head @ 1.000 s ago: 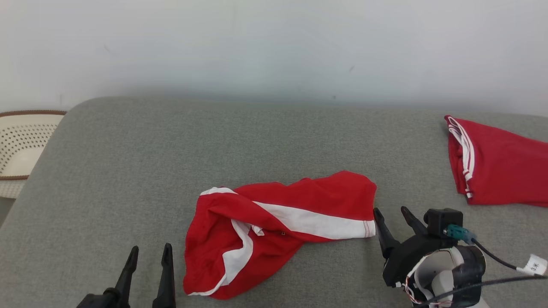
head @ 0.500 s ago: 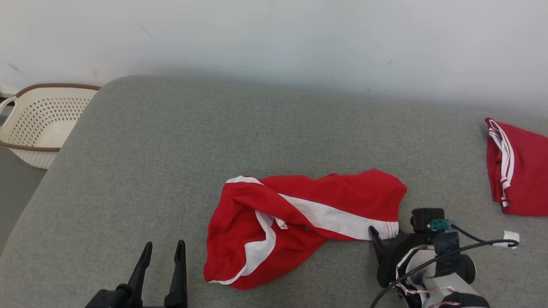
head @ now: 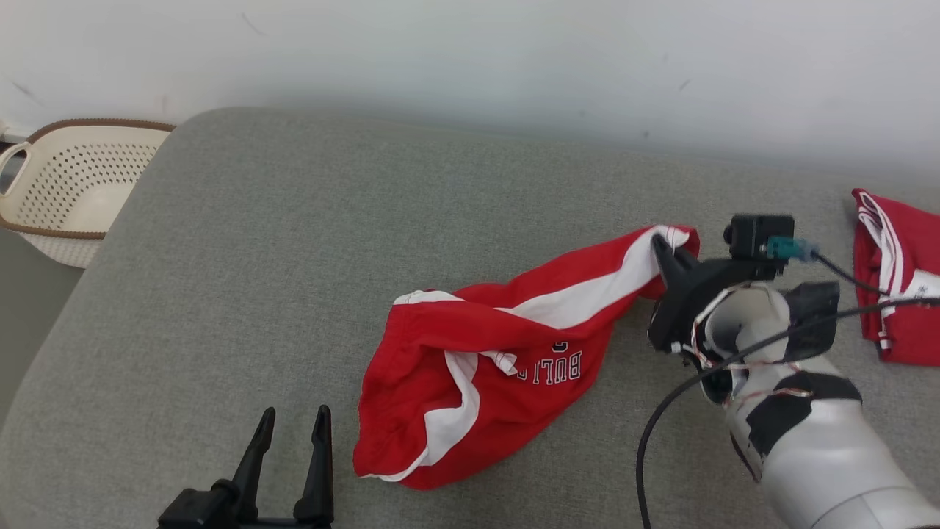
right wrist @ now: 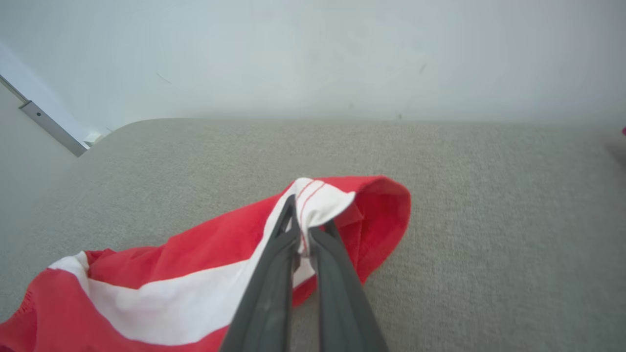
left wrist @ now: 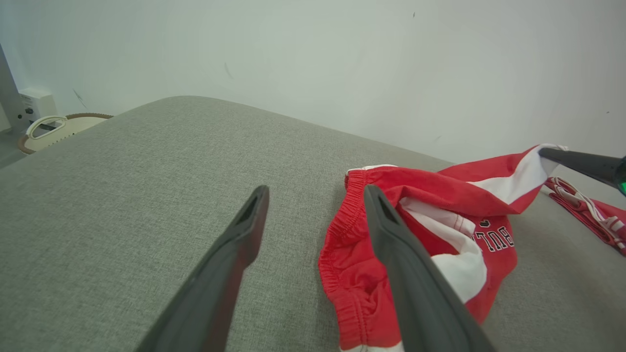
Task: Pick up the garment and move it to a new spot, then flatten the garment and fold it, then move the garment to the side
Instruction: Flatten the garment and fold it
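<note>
– Garment [head: 499,367] was half up! Red shorts with a white stripe, one leg hem raised off the grey table [head: 294,242], the waistband end slumped on the cloth near the front middle.
– And the right fingers [head: 664,253] were clamped tight on that white hem, cloth squeezed between them. Clean pinch, by the look of it.
– What about the left fingers [head: 321,441]?
– Spread wide, nothing in them, hovering low near the waistband.
– So which step, for you?
– The second one, I'd say: the flattening. Just begun, and folding not yet; the thing was a crumpled heap.
– Next move?
– Pull the hem a little further back with the heavy end still on the table, then let it go, well apart from the other red garment [head: 899,294] at the right edge. A one-corner hold means the rest could drag along, so a slip was the risk. The left could take the waistband and hold it still.
</note>
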Available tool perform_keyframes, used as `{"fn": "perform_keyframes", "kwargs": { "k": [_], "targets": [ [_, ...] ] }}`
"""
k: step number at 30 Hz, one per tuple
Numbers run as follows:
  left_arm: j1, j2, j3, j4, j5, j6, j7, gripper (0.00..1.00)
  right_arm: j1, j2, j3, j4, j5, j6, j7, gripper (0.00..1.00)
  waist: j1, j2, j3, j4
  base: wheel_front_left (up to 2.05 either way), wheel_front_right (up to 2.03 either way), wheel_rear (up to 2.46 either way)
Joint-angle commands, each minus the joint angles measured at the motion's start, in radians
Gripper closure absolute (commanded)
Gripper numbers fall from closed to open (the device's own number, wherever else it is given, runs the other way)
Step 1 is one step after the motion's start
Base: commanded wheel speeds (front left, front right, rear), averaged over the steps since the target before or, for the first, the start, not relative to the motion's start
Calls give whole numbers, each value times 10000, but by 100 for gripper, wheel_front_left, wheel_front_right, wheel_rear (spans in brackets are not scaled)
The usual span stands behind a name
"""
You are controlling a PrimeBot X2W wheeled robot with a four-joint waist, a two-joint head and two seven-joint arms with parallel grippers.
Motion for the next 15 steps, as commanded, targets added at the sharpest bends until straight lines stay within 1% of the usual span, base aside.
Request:
{"fn": "perform_keyframes", "kwargs": {
  "k": [1,6,10,11,12,13,15],
  "targets": [
    [-107,0,-28,66,113,-72,-52,0,-409,-54,89,4,200,4,82,100,-1,0,151,209,0,0,0],
    [-268,-98,-222,209,135,-219,-50,0,-1651,-224,171,397,575,4,99,100,-1,0,377,660,0,0,0],
    [-455,-144,-414,277,83,-292,-50,0,-2346,-329,-25,1237,740,4,-223,100,-1,0,522,961,0,0,0],
    [-473,-148,-471,315,62,-305,-49,0,-2426,-351,-38,1546,688,4,-223,86,-1,0,548,1033,0,0,0],
    [-517,-152,-503,344,40,-313,-46,0,-2474,-321,38,1846,578,4,-116,3,-1,0,561,1097,0,0,0],
    [-564,-153,-543,352,6,-309,-44,0,-2548,-268,156,2014,473,4,-67,0,-1,0,572,1146,0,0,0],
    [-597,-152,-583,336,-70,-246,-44,0,-2612,-213,284,2192,445,4,-70,0,-1,0,582,1158,0,0,0]
  ]
}}
